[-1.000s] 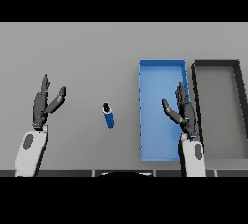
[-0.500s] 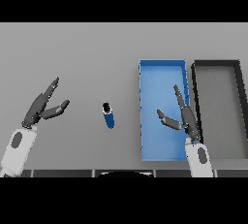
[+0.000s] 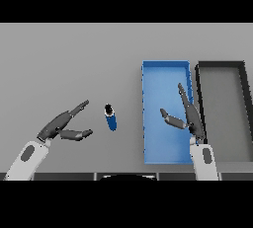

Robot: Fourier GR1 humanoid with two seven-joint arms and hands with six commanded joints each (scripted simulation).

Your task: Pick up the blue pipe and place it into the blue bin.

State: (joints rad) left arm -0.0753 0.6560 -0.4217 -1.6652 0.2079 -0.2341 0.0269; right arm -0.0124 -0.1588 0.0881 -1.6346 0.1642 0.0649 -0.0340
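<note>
While the blue pipe (image 3: 110,117) lies untouched at frame centre, the left hand (image 3: 63,126), fingers spread, must close round it.

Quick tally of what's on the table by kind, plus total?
Pipes: 1, the blue pipe
Bins: 2, the blue bin and the black bin
Total: 3
</note>
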